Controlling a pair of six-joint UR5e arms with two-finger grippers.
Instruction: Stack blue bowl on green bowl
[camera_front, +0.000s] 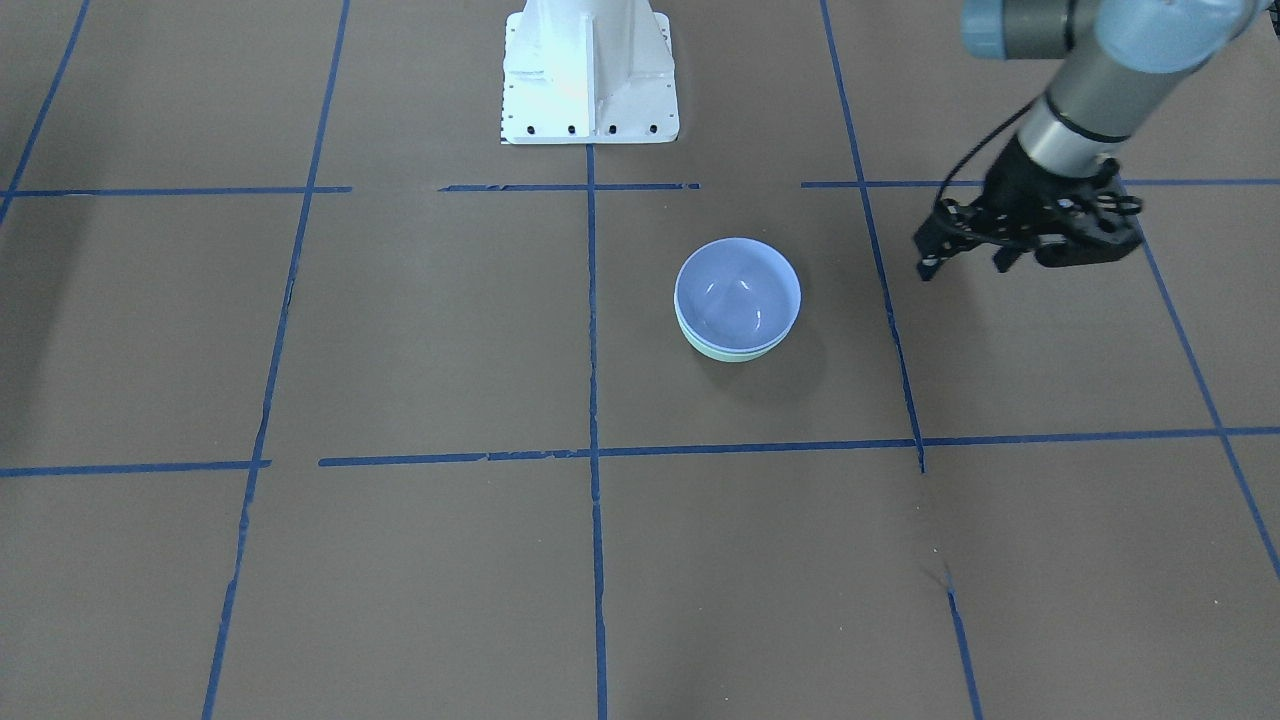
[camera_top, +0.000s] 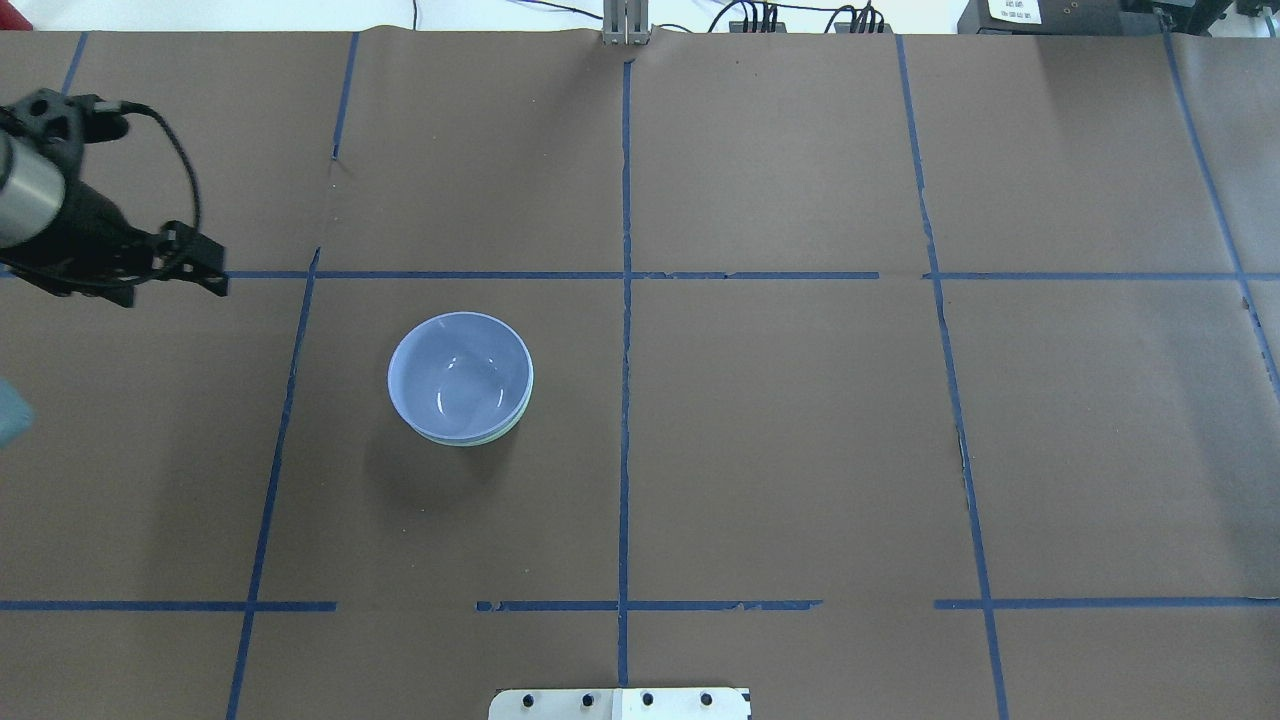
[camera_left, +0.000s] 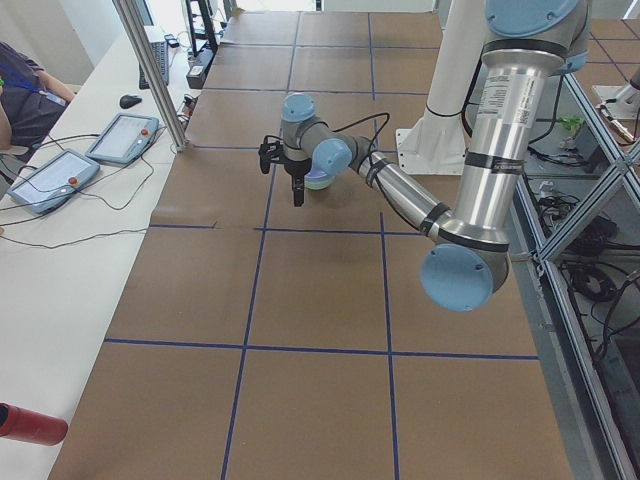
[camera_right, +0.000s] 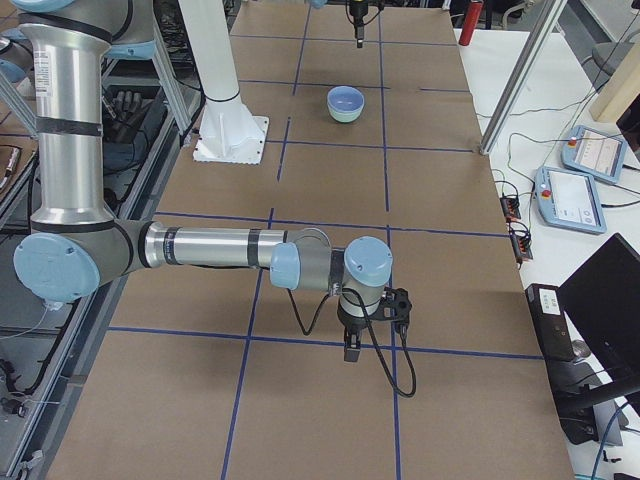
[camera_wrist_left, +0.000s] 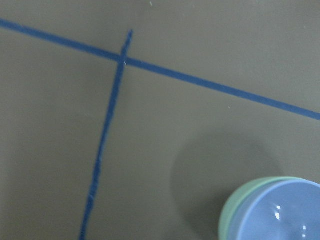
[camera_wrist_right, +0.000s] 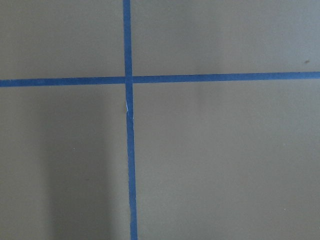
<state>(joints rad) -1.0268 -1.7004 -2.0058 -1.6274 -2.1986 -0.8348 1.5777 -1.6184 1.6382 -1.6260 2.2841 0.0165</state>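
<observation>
The blue bowl (camera_front: 737, 295) sits nested inside the green bowl (camera_front: 733, 353), of which only a thin rim shows beneath it. The stack stands upright near the table's middle, on my left side (camera_top: 460, 375). In the left wrist view the blue bowl (camera_wrist_left: 282, 215) and the green rim (camera_wrist_left: 229, 216) show at the bottom right. My left gripper (camera_front: 963, 265) (camera_top: 222, 275) is open and empty, raised above the table and well clear of the bowls. My right gripper (camera_right: 352, 350) shows only in the exterior right view, far from the bowls; I cannot tell whether it is open or shut.
Brown paper with blue tape grid lines (camera_top: 625, 400) covers the table. The white robot base (camera_front: 590, 75) stands at the table's edge. Tablets (camera_right: 585, 185) and cables lie on the side bench, beyond a metal post (camera_right: 520, 75).
</observation>
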